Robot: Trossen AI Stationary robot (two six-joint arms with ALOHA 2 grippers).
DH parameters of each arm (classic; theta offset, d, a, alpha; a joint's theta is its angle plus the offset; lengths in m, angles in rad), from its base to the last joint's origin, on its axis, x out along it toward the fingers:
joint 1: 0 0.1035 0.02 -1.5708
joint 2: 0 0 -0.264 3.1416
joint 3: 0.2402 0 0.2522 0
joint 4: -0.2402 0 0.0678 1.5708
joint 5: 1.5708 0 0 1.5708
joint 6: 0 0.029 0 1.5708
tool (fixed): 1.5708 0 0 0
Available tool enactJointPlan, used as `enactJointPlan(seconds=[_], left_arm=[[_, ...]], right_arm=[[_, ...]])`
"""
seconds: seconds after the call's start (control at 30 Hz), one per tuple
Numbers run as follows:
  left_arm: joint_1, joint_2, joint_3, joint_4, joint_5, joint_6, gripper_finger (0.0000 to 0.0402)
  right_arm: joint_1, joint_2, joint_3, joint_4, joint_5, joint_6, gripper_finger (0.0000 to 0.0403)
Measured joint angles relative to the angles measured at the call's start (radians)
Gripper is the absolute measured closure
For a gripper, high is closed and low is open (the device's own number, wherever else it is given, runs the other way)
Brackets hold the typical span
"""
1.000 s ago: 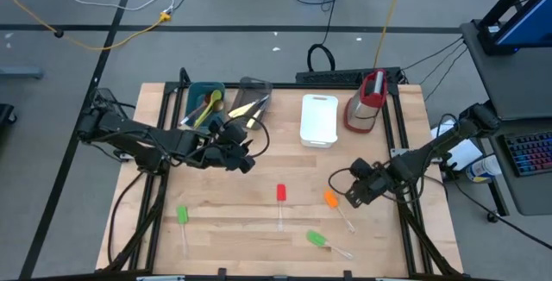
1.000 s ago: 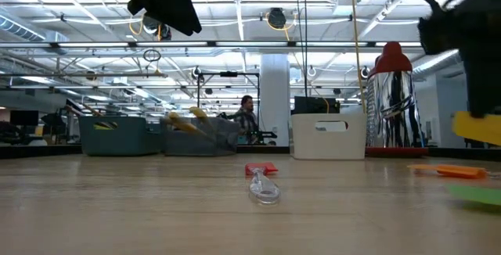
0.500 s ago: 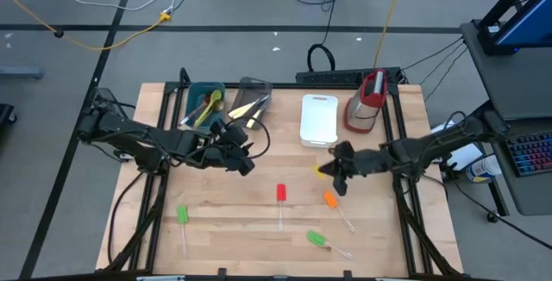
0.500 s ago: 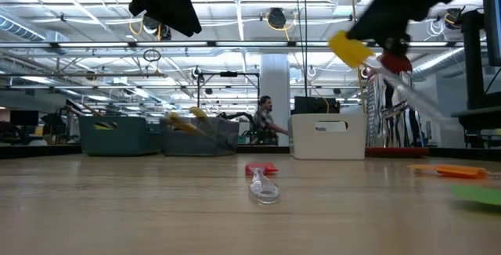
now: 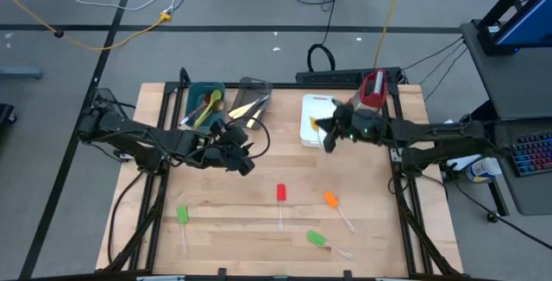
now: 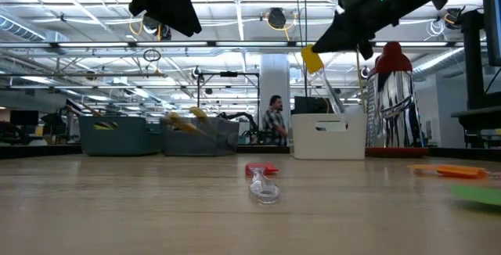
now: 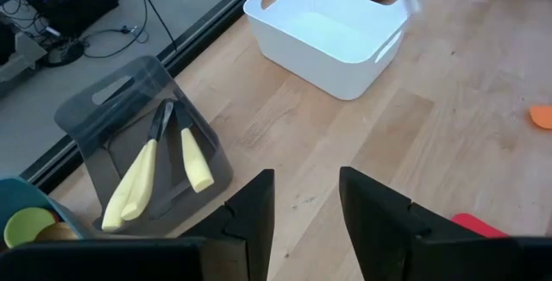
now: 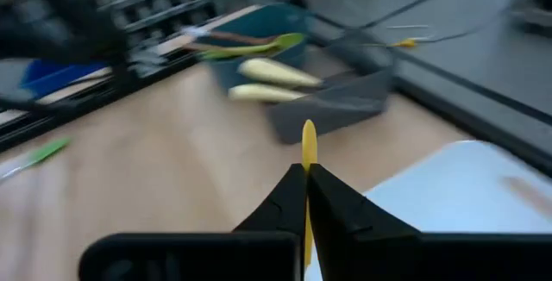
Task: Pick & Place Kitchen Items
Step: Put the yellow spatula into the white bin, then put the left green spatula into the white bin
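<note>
My right gripper (image 5: pixel 330 134) hangs over the right rim of the white tub (image 5: pixel 315 109), shut on a yellow-headed spatula (image 6: pixel 312 59) with a clear handle. My left gripper (image 5: pixel 245 159) hovers open above the table in front of the grey tub (image 5: pixel 251 100), holding nothing. Lying flat on the table are a red spatula (image 5: pixel 280 193), an orange one (image 5: pixel 330 199) and two green ones (image 5: pixel 182 215) (image 5: pixel 316 239). Pale-handled knives (image 7: pixel 159 165) lie in the grey tub. Spoons stick out of the teal tub (image 5: pixel 205 100). My right gripper pinches the spatula between its two fingers, close to the yellow head (image 8: pixel 308 143), which stands edge-on just past the fingertips. The fingers point slightly below level toward the table's left. The spatula is lifted clear, and its clear handle (image 6: pixel 332 98) slants down below the gripper.
A red-and-silver metal container stands at the far right, close behind my right arm. The three tubs line the far edge. Bare wood shows between the tubs and the spatulas near the front. A person (image 6: pixel 275 122) moves in the room beyond.
My right gripper has swung from low over the table's right side up and toward the far edge and left, ending above the white tub. It has tipped from pointing steeply down to nearly level, carrying the yellow spatula lifted clear all the way.
</note>
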Motion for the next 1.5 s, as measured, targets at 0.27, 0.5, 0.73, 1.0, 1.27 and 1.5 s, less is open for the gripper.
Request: enactJointPlan(seconds=[0.27, 0.5, 0.73, 1.0, 1.27, 1.5], left_arm=[[0.000, 0.000, 0.000, 0.000, 0.000, 0.002, 0.0266], [0.000, 0.000, 0.000, 0.000, 0.000, 0.023, 0.0266], [0.000, 0.000, 0.000, 0.002, 0.000, 0.026, 0.0266], [0.000, 0.000, 0.000, 0.004, -0.001, 0.026, 0.0266], [0.000, 0.000, 0.000, 0.006, -0.001, 0.027, 0.0266], [0.000, 0.000, 0.000, 0.006, -0.001, 0.027, 0.0266]], right_arm=[[-0.196, 0.000, 0.000, 0.000, -0.004, 0.000, 0.0403], [-0.283, 0.035, -0.028, -0.007, -0.005, 0.012, 0.0403], [-0.289, 0.099, -0.102, 0.001, -0.023, 0.061, 0.0403], [-0.289, 0.157, -0.137, 0.022, -0.024, 0.068, 0.0403], [-0.289, 0.235, -0.136, 0.035, -0.026, 0.084, 0.0391], [-0.289, 0.275, -0.137, 0.074, -0.026, 0.064, 0.0341]])
